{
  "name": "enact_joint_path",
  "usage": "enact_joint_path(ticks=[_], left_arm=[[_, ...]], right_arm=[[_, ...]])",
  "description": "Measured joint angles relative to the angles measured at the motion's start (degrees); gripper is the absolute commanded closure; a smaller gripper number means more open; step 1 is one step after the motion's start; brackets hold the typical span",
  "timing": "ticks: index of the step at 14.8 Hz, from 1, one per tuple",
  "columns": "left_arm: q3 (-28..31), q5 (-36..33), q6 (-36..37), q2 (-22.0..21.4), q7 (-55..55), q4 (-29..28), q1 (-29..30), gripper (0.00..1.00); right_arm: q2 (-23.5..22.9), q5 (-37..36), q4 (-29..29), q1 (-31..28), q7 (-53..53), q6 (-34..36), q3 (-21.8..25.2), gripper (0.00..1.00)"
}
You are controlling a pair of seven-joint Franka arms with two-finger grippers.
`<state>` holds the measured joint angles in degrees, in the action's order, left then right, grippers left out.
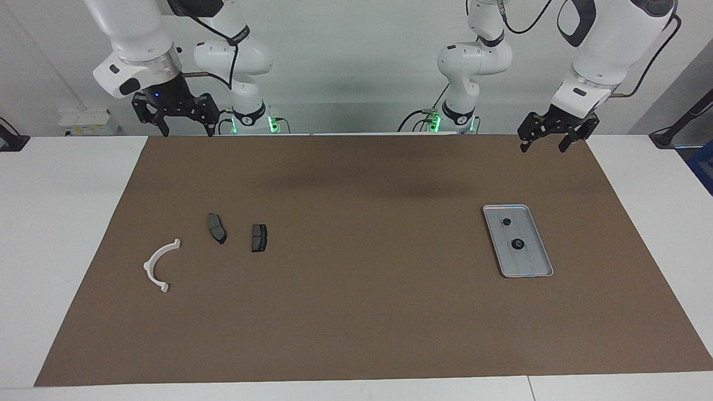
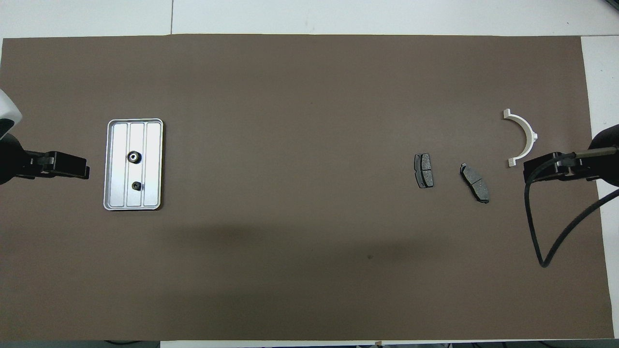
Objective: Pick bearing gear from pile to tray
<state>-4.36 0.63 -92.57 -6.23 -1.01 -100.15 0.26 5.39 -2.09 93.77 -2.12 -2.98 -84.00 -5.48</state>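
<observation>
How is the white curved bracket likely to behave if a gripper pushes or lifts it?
The white curved bracket looks stiff and probably light. Lying flat on the brown mat, it should slide or spin rather than roll. Its thin arc may twist in a grip.

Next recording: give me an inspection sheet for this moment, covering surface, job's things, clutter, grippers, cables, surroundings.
Surface: brown mat covering a white table.
Job's things: flat silver-grey metal tray toward the left arm's end, holding two small black round gears. None seen left in the pile.
Clutter: white curved half-ring bracket and two dark grey brake-pad plates toward the right arm's end.
Grippers: left gripper open, empty, raised over its own end of the mat; right gripper open, empty, raised likewise.
Cables: black cable looping from the right arm, above the mat.
Surroundings: white wall, arm bases with green lights.
</observation>
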Motion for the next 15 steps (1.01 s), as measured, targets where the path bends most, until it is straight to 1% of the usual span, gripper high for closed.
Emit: enact_joint_path(ticks=[7,15], left_arm=[[-0.2,0.0,0.0,0.0,-0.4,-0.1,-1.7,0.01],[-0.2,0.1,0.0,0.0,-0.4,-0.1,-1.8,0.0]], right_arm=[[0.0,0.0,0.0,0.0,0.0,0.0,0.0,0.0],[0.0,0.0,0.0,0.0,0.0,0.0,0.0,0.0]])
